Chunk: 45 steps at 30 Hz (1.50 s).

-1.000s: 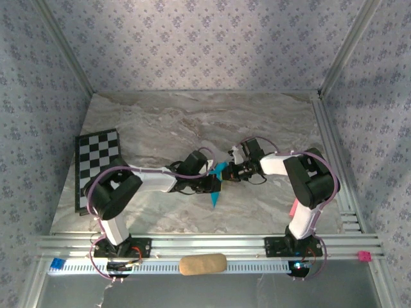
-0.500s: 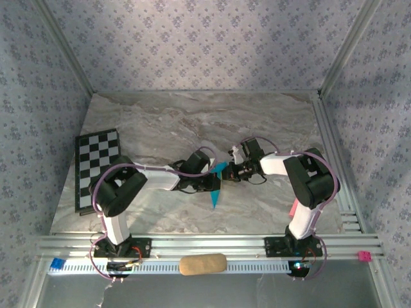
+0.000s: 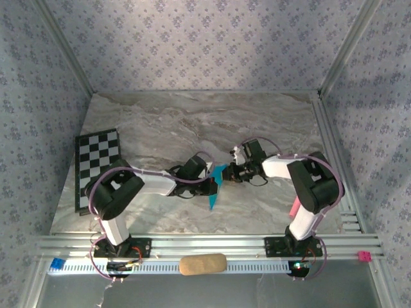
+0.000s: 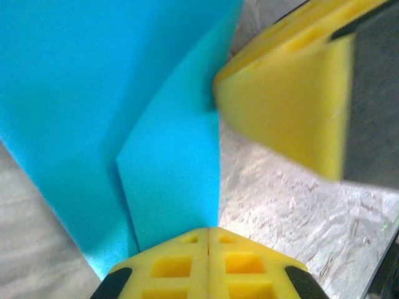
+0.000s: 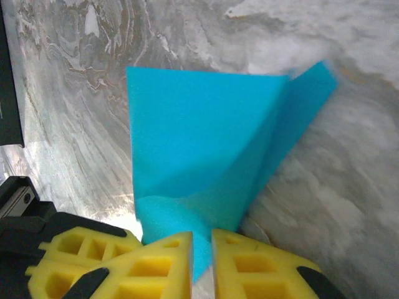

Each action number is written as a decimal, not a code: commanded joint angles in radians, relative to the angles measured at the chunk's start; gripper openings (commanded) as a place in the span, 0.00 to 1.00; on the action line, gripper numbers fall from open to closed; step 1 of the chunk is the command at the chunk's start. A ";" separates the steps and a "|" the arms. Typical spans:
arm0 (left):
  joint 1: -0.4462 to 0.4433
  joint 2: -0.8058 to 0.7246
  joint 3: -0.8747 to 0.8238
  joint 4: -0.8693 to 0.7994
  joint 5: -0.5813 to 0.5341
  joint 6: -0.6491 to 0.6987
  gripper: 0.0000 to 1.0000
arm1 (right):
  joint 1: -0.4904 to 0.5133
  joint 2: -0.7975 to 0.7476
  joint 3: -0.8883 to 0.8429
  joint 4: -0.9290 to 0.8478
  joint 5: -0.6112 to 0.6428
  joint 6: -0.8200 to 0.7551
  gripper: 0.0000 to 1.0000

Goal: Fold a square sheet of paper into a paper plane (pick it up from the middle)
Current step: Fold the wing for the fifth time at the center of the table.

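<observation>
1. Marble-look tabletop (image 3: 160,122), flowery wallpaper (image 3: 192,45) all round. Far left we've got a black-and-white checkered board (image 3: 97,168), not involved.
2. Left gripper (image 3: 209,187): pads pressed together on the creased turquoise-blue paper sheet (image 3: 214,192), which sits mid-table between both claws.
3. Its long axis runs far-to-near, with the pointed tip toward the arm bases and the broad end up by the right claw.
4. Right gripper (image 3: 229,172): pads a sliver apart with the paper edge between them. We can't tell if it's really pinching.
5. We reckon the left one, holding nearer the middle, carries the next fold.
</observation>
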<state>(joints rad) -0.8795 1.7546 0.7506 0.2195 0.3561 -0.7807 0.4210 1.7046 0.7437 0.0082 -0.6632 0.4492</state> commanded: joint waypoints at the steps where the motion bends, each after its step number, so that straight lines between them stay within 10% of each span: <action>1: -0.010 0.010 -0.068 -0.160 0.021 0.114 0.00 | -0.048 -0.093 -0.032 0.012 0.034 0.012 0.17; 23: 0.042 0.008 -0.058 -0.207 0.096 0.245 0.00 | 0.118 -0.029 -0.008 -0.005 0.084 -0.060 0.07; 45: 0.039 0.011 -0.062 -0.198 0.096 0.229 0.00 | -0.074 -0.006 0.022 0.018 0.254 0.051 0.08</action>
<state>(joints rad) -0.8433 1.7351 0.7296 0.1654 0.4850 -0.5583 0.3721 1.7164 0.7509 0.0608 -0.5255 0.4881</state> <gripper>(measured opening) 0.063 0.079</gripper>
